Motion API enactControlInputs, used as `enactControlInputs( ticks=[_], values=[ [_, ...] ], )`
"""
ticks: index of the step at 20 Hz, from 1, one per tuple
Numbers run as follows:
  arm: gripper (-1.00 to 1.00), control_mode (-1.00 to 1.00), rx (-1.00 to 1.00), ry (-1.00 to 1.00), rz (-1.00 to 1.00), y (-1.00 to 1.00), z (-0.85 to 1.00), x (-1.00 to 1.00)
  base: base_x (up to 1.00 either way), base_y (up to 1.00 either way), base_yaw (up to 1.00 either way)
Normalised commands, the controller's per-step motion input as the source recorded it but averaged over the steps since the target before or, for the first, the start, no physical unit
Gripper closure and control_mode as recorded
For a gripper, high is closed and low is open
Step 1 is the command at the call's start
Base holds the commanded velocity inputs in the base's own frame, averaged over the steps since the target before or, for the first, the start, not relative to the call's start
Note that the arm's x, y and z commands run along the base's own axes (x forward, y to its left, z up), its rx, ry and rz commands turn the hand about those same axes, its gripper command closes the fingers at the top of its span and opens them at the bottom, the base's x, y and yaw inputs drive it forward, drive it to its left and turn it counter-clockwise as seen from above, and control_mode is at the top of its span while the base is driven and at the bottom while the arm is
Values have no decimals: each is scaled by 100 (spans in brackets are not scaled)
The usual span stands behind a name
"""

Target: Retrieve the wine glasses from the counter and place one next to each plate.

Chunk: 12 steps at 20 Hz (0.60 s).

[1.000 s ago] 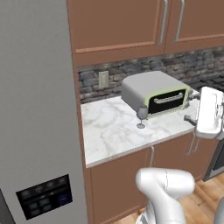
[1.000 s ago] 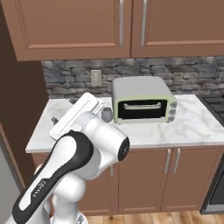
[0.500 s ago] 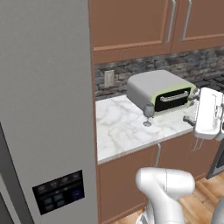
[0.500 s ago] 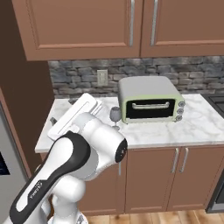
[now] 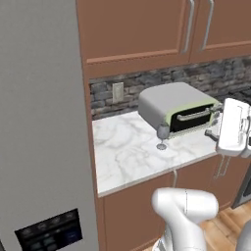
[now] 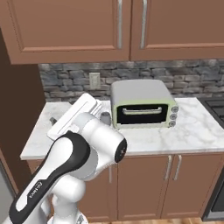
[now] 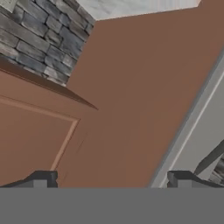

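Observation:
One grey-blue wine glass [image 5: 163, 135] stands upright on the white marble counter [image 5: 122, 154], just in front of the toaster oven's left corner. In the right base view its bowl [image 6: 105, 117] peeks out behind my arm. My white hand [image 5: 231, 126] hangs at the counter's front right, to the right of the glass and apart from it. In the hand view my gripper [image 7: 111, 180] is open, with nothing between its fingertips [image 7: 41, 178], and it faces brown cabinet wood and stone backsplash. The plates are out of view.
A pale green toaster oven [image 5: 176, 105] sits at the back of the counter [image 6: 192, 131]. A tall grey fridge [image 5: 44, 122] walls off the left. Brown upper cabinets [image 6: 118, 26] hang above. A stove edge [image 6: 215, 107] lies at the far right.
The base has driven, so the whole scene has shifted and come closer; the fridge takes no more of the left base view. The arm holds its pose and the glass stands as before.

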Motion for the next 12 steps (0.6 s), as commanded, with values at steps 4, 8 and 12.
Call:
enactControlInputs(
  ticks=[4, 8, 12],
  values=[
    [-100, 100, 0, 0, 0, 0, 0, 0, -4, -72, 2],
    [-100, 100, 0, 0, 0, 0, 0, 0, 0, -31, 0],
    [-100, 100, 0, 0, 0, 0, 0, 0, 6, 28, 0]
  ],
)
